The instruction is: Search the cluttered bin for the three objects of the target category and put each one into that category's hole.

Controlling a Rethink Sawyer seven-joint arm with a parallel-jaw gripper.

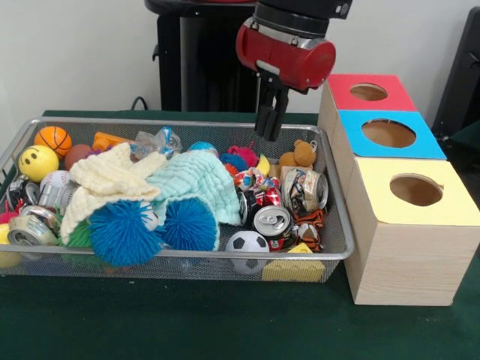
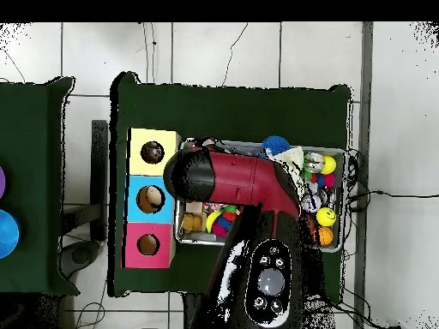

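We judge the search step is in hand: our tool (image 1: 268, 129) hangs empty, fingers nearly together, above the mesh bin (image 1: 335, 225) at its 1 o'clock corner. The target category is unclear to us. Left to right, the bin holds balls, cloths (image 1: 187, 184), crushed cans (image 1: 271, 223), a teddy bear (image 1: 300, 155); the 3 box holes are at 3 o'clock, with something inside the yellow one.

Even, bright indoor light from above. Soft shadow under wire bin (image 1: 334, 247) on green tabletop (image 1: 187, 322). Small glare on red arm housing (image 1: 289, 52) and can tops (image 1: 271, 220). Focus fair throughout.
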